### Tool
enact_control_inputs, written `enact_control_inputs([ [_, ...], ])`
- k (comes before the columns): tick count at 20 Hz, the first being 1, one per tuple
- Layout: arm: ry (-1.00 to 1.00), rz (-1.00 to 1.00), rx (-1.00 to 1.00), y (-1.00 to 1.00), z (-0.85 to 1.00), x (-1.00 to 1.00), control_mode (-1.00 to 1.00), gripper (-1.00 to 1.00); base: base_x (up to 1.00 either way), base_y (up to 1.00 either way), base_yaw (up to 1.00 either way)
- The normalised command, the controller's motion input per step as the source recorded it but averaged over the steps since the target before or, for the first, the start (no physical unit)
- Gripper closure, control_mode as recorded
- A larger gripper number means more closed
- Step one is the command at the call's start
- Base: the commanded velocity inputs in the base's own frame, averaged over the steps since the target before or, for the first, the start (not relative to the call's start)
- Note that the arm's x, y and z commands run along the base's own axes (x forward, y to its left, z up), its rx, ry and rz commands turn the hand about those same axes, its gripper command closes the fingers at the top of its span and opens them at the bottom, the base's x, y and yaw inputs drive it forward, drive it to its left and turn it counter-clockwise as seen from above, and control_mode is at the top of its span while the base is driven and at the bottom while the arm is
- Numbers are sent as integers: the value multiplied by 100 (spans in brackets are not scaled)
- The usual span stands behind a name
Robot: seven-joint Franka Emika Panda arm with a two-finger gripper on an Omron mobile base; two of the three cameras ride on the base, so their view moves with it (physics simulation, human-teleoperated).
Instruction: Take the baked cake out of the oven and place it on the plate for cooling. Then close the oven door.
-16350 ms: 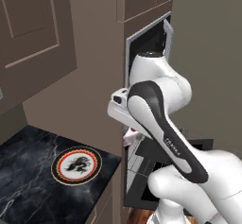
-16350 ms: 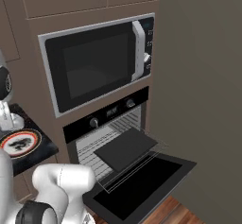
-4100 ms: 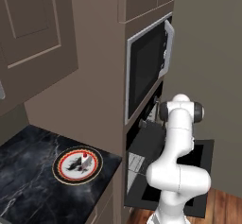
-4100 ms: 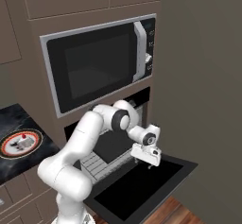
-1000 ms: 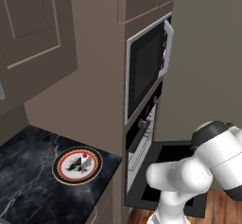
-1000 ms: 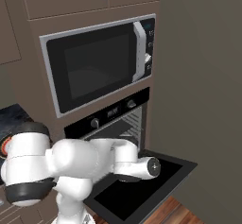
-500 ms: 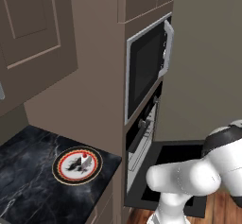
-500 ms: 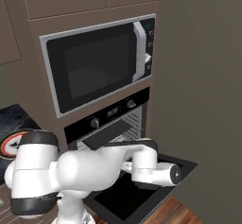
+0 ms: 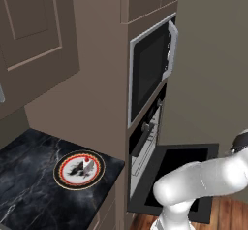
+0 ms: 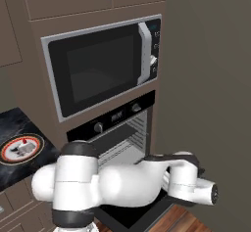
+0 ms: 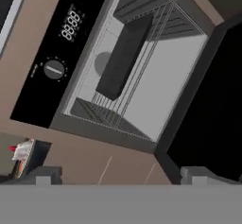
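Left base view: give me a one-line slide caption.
Baked cake rests on the plate; the oven door still hangs open.

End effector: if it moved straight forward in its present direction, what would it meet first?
Probably the open oven: the end effector faces the wire racks and dark tray; depth is unclear.
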Motion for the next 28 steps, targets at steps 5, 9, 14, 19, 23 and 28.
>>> enact_control_inputs([
  [5, 0, 4, 25, -79, -25, -6, -100, -100, 0, 0, 0],
  [9, 0, 8, 20, -56, -43, -5, -100, -100, 0, 0, 0],
  [14, 0, 10, 18, -32, -42, 3, -100, -100, 0, 0, 0],
  [19, 0, 12, 17, -10, -57, 20, -100, -100, 0, 0, 0],
  [23, 0, 12, 14, -1, -62, 19, -100, -100, 0, 0, 0],
  [28, 0, 10, 12, -5, -60, 12, -100, -100, 0, 0, 0],
])
